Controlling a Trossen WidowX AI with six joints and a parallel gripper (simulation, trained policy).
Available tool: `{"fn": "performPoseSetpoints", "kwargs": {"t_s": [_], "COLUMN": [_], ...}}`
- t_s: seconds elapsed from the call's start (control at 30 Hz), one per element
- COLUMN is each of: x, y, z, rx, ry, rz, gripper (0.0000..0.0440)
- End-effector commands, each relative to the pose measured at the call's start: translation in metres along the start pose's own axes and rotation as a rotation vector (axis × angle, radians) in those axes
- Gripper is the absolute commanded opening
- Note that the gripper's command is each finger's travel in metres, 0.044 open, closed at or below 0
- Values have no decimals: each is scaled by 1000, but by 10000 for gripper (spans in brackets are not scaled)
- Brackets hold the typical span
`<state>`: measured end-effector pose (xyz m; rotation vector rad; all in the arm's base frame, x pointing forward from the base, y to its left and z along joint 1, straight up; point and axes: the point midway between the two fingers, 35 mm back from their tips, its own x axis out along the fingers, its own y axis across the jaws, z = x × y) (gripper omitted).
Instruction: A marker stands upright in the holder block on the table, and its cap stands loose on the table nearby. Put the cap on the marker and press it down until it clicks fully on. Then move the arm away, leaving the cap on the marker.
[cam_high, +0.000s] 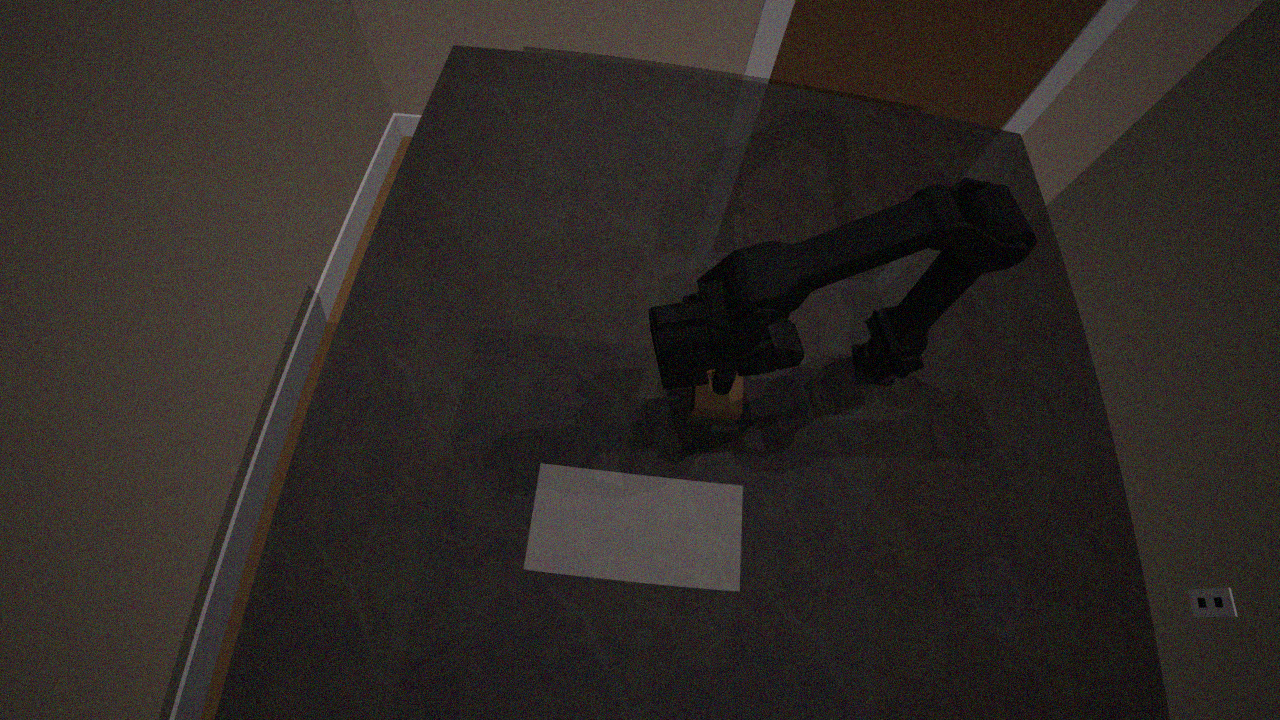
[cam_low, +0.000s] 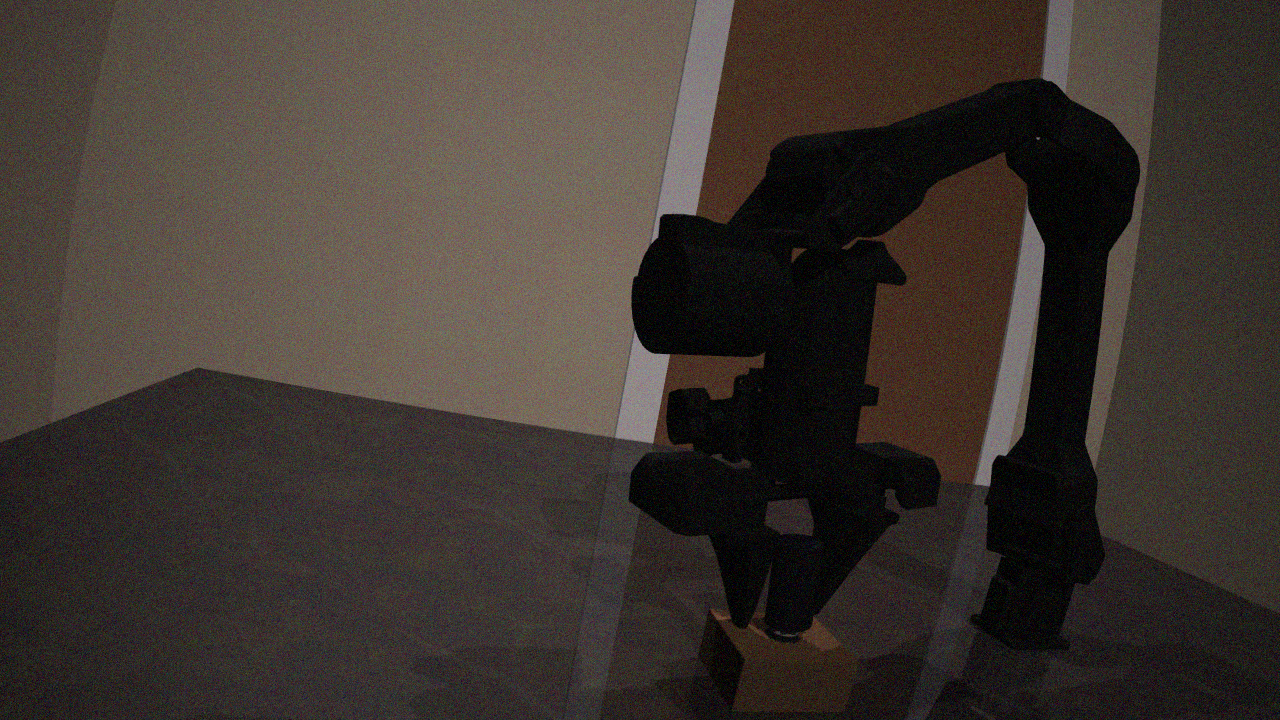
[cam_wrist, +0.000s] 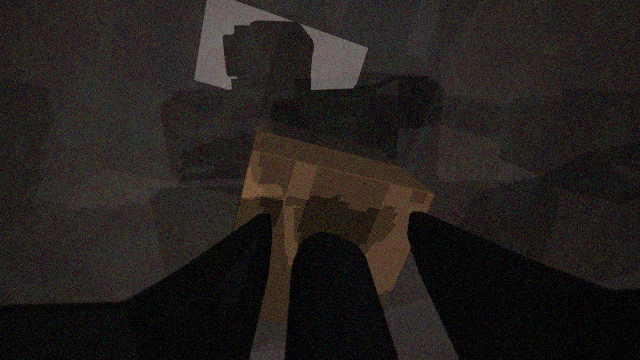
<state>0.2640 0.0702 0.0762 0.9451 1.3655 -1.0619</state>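
At 6 o'clock below arm: blk parallel-jaw gripper (cam_low: 776, 617) (cam_wrist: 340, 224), fingers spread | dk cylindrical cap (cam_low: 793, 582) (cam_wrist: 332, 295) upright over tan block holder (cam_low: 792, 680) (cam_wrist: 350, 175) (cam_high: 727, 413) | step: release, seemingly | next: check seating, lift straight

the block (cam_high: 718, 412) (cam_low: 792, 676) (cam_wrist: 350, 175) sits on the bench (cam_high: 447, 268) (cam_low: 295, 537) (cam_wrist: 90, 240), with the marker (cam_low: 784, 636) upright in its top and the cap (cam_low: 794, 582) (cam_wrist: 332, 300) over the marker; whether it is fully seated cannot be told. the parted jaws (cam_high: 711, 389) (cam_low: 778, 617) stand either side of the cap, with gaps beside it in the wrist view. in the top view, the sheet (cam_high: 635, 528) (cam_wrist: 337, 57) lies on the bench below the block, apart from it, and the arm's foot (cam_high: 886, 358) (cam_low: 1020, 634) is right of the block. the door (cam_high: 913, 62) (cam_low: 948, 313) is behind the bench in the exterior view.
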Motion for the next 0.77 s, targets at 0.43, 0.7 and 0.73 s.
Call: {"fn": "performPoseSetpoints", "kwargs": {"t_s": [0.43,0.7,0.73], "x": [-25,-52,-54], "y": [-2,-2,-3], "z": [-4,-4,-4], "rx": [-20,-23,-24], "ry": [10,9,10], "rz": [107,149,151], "gripper": [440,440,440]}}
